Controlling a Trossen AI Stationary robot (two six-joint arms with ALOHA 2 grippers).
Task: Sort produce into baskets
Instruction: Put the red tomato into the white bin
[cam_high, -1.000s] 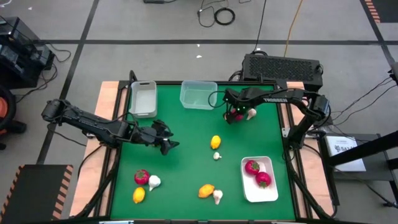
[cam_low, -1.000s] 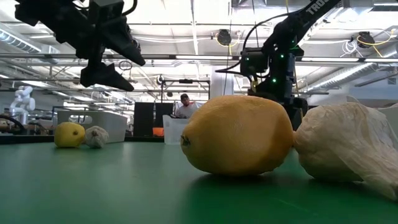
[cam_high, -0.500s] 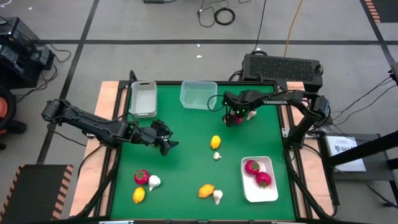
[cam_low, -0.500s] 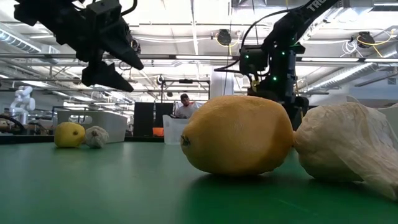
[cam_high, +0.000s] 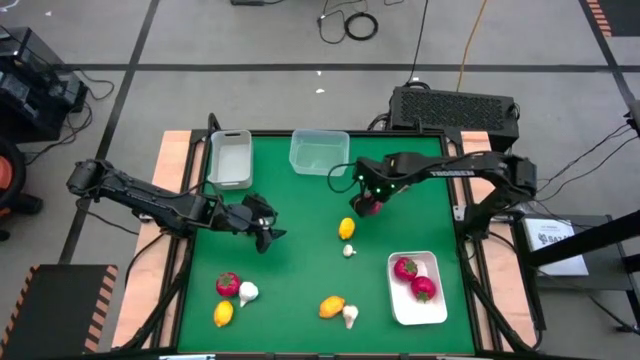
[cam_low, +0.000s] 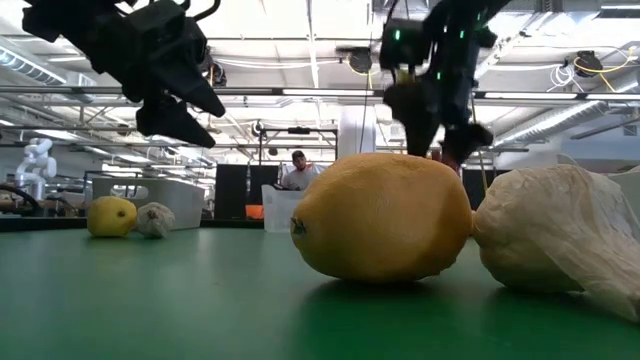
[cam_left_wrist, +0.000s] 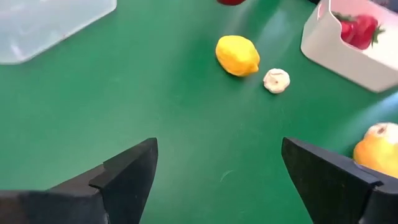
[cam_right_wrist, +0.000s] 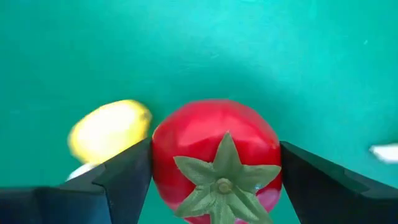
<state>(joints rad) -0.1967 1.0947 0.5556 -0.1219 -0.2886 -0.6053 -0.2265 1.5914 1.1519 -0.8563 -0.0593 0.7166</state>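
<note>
- Red fruit (cam_right_wrist: 215, 158) with green star-shaped calyx: gripped between jaws of right gripper (cam_high: 366, 206), carried above green bench (cam_high: 300, 240); presumably bound for white tray (cam_high: 437, 303), which already holds two red fruits (cam_high: 413, 279).
- Surface smooth, glossy, round; held across widest part, calyx facing wrist camera.
- Yellow lemon (cam_high: 346, 228) and small white bulb (cam_high: 349, 250): on bench just beyond right jaws, below carried fruit.
- Left gripper (cam_high: 268, 229): jaws released, empty, hovering; lemon and bulb well ahead of jaws.
- Clear tub (cam_high: 319, 152), thin-walled and translucent, and grey-white bin (cam_high: 230, 158), opaque and rigid: appear empty, likely reserved for lemons and bulbs.
- Remaining produce (cam_high: 234, 296): loose on bench, unsorted.
</note>
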